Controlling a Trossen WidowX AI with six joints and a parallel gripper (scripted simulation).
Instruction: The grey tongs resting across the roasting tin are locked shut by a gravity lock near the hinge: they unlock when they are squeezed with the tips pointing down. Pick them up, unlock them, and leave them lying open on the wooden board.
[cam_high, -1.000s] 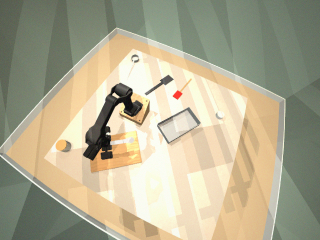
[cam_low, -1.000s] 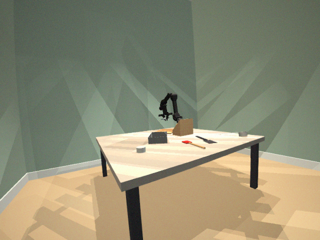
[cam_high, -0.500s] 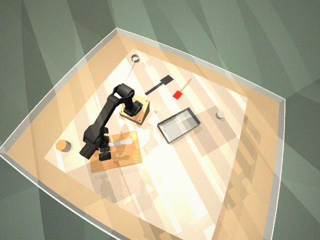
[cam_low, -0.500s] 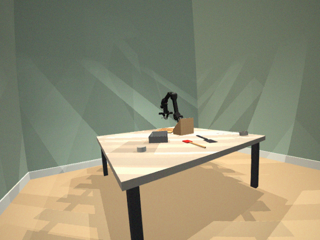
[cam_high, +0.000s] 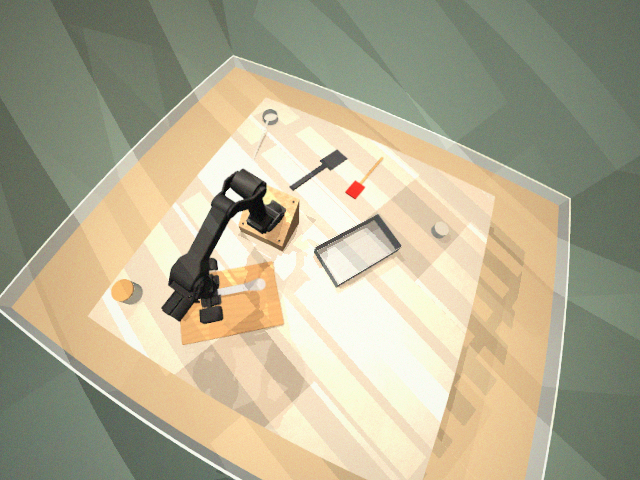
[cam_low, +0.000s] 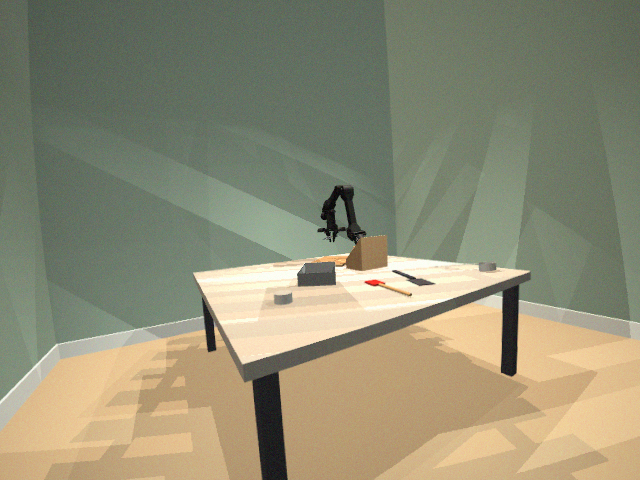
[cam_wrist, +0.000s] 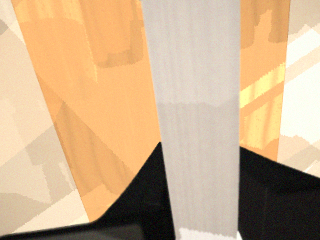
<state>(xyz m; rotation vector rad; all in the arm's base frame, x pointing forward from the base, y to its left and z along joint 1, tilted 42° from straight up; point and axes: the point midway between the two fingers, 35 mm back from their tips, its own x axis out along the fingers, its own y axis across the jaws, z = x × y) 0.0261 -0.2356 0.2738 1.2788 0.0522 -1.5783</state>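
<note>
My gripper (cam_high: 210, 292) (cam_low: 330, 235) (cam_wrist: 186, 146) is shut on the grey tongs (cam_high: 238, 288) (cam_wrist: 197, 75) and holds them above the wooden board (cam_high: 258, 316) (cam_wrist: 110, 125). In the top view the tongs reach from the fingers toward the right, ending in a pale rounded end over the board. In the wrist view they show as one straight grey bar running up out of the frame between the black fingers. Their far part is out of that view, and I cannot tell whether the lock is released. The roasting tin (cam_high: 337, 283) (cam_low: 316, 279) stands apart from them with nothing across it.
The wooden arm base block (cam_high: 291, 227) (cam_low: 372, 253) stands behind the board. An orange-topped cylinder (cam_high: 123, 290) is left of the board. A black spatula (cam_high: 333, 160), a red spatula (cam_high: 355, 189), a pale cylinder (cam_high: 440, 229) and a short hollow cylinder (cam_high: 263, 120) lie farther off.
</note>
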